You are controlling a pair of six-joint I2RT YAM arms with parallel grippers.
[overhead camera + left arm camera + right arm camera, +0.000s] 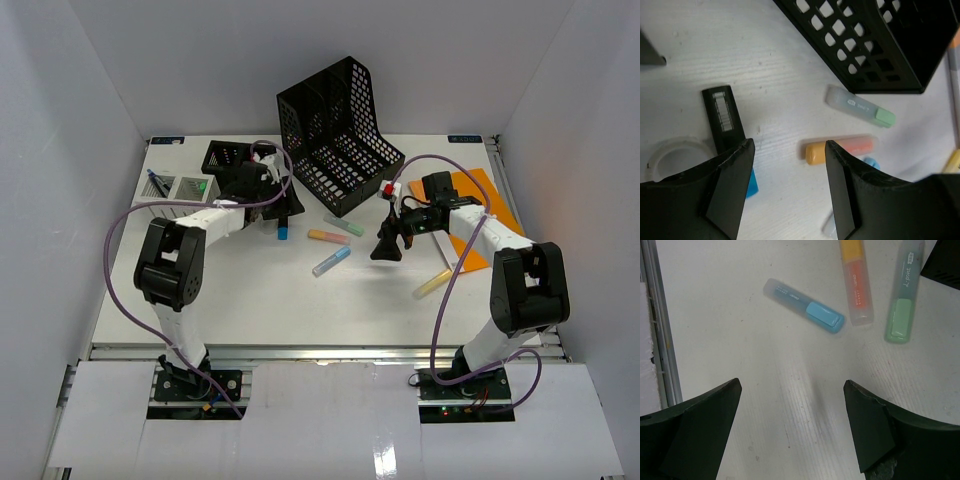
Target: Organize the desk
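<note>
The white desk (250, 300) holds loose highlighters: green (343, 226), orange (328, 237), blue (331, 262) and yellow (432, 283). My left gripper (287, 208) is open and empty, low over the desk just left of the orange highlighter (852, 147); its jaws (788, 146) frame bare desk. My right gripper (386, 250) is open and empty, hovering right of the blue highlighter (805, 312); the right wrist view (792, 385) shows bare desk between its jaws, with the orange (856, 282) and green (902, 295) highlighters beyond.
A black mesh file holder (335, 140) stands at the back centre, a small black mesh cup (225, 158) to its left. An orange notebook (470, 215) lies under the right arm. A black stick (724, 117) with a blue end and a white ring (670, 157) lie by the left gripper.
</note>
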